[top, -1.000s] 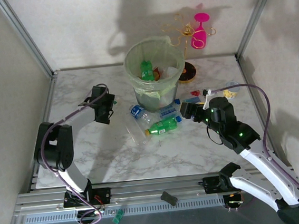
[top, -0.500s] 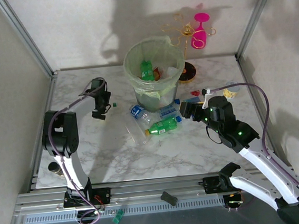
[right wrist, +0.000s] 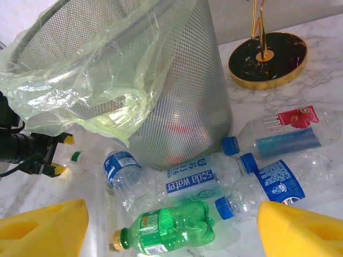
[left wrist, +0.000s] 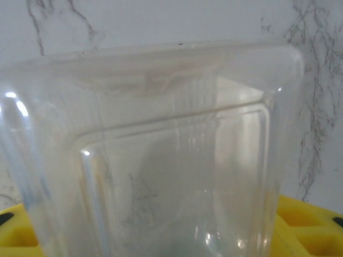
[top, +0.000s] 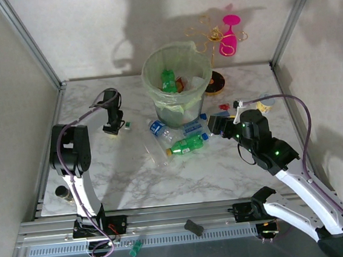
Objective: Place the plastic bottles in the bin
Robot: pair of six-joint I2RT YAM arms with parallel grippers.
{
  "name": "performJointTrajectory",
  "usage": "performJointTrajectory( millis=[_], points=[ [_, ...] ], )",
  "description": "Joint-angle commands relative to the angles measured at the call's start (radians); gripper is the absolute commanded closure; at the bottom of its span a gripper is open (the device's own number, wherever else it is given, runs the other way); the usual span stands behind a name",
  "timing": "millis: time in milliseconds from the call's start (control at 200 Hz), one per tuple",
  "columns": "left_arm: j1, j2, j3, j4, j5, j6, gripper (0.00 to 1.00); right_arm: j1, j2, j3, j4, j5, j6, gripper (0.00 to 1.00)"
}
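The bin [top: 171, 109], a mesh basket with a pale green liner [right wrist: 177, 107], stands at the back centre with a green bottle [top: 167, 80] inside. Several plastic bottles lie at its foot: a green one [top: 186, 144] [right wrist: 166, 227], a soda water one [right wrist: 187, 179], blue-labelled ones [right wrist: 120, 168] [right wrist: 278, 179] and a red-labelled one [right wrist: 289, 128]. My right gripper [top: 216, 124] [right wrist: 171, 225] hangs open just right of this heap. Left of the bin, my left gripper [top: 115, 128] [right wrist: 61, 155] is closed on a small clear green-capped bottle [top: 126, 125] [left wrist: 171, 134] [right wrist: 77, 157] on the table.
A gold wire stand on a black base [top: 216, 85] [right wrist: 268, 59] holds a pink wine glass [top: 229, 35] behind the bin on the right. A short can [top: 265, 103] sits near the right wall. A dark object [top: 62, 192] lies by the left edge.
The left arm's elbow rose and swung up; its gripper shifted slightly left, down over the small clear bottle, whose green cap slid a little nearer. The right arm stayed still.
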Motion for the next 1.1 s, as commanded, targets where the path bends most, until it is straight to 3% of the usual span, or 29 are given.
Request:
performJointTrajectory(
  millis=[0, 215, 355, 511, 706, 911, 1096],
  points=[
    [0.009, -0.093, -0.004, -0.054, -0.053, 0.024, 0.53, -0.001, -0.011, 0.041, 0.000, 0.010, 0.001, 0.18],
    [0.009, -0.289, -0.058, -0.062, -0.093, 0.077, 0.55, 0.000, -0.048, 0.022, 0.047, -0.072, -0.005, 0.18],
    [0.006, -0.422, -0.121, -0.014, -0.017, 0.130, 0.59, -0.001, -0.102, -0.001, 0.091, -0.086, 0.004, 0.17],
    [-0.008, -0.604, -0.203, 0.051, 0.035, 0.196, 0.60, 0.000, -0.139, -0.046, 0.188, -0.227, 0.019, 0.17],
    [-0.061, -0.855, -0.284, 0.170, 0.004, 0.334, 0.63, 0.001, -0.154, -0.093, 0.274, -0.331, 0.049, 0.19],
    [-0.152, -0.955, -0.235, 0.251, 0.061, 0.590, 0.67, 0.002, -0.156, -0.084, 0.278, -0.307, 0.049, 0.20],
    [-0.210, -0.961, -0.147, 0.337, 0.145, 0.710, 0.70, 0.001, -0.148, -0.074, 0.259, -0.277, 0.048, 0.21]
  ],
)
